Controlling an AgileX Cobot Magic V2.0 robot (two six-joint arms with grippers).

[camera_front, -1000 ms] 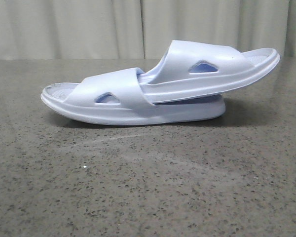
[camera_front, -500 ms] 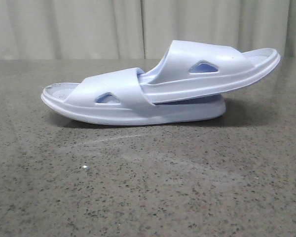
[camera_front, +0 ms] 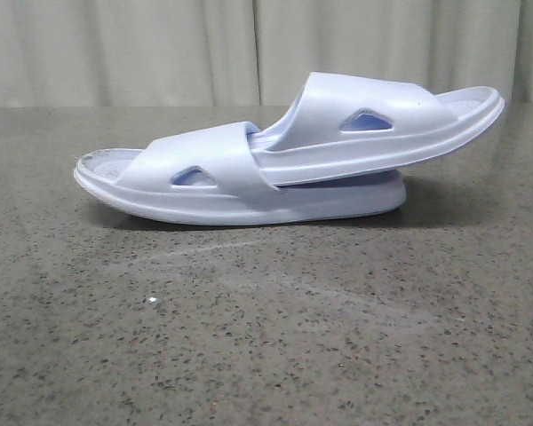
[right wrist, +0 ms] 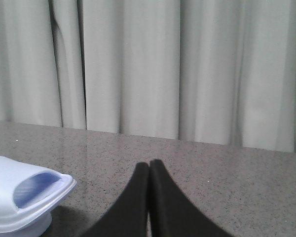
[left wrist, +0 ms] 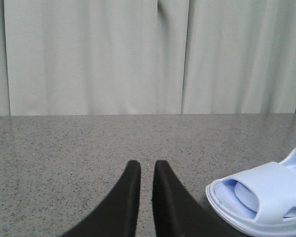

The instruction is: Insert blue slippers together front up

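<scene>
From the front, the blue slippers (camera_front: 289, 155) lay mid-table (camera_front: 266, 337), already nested: the upper slipper (camera_front: 382, 120) had its heel pushed under the lower slipper's strap (camera_front: 204, 164), its toe tilted up to the right. Neither of my arms showed there.

Through my left wrist camera, my left gripper (left wrist: 142, 170) was clenched to a narrow slit, holding nothing, with one end of the pair (left wrist: 261, 200) just beside it.

Through my right wrist camera, my right gripper (right wrist: 149, 170) was pressed fully closed, empty, the other end (right wrist: 24, 195) near it.

I judged the foam light, springy and fairly grippy; the strap or sole edge would be the best place to pinch.
</scene>
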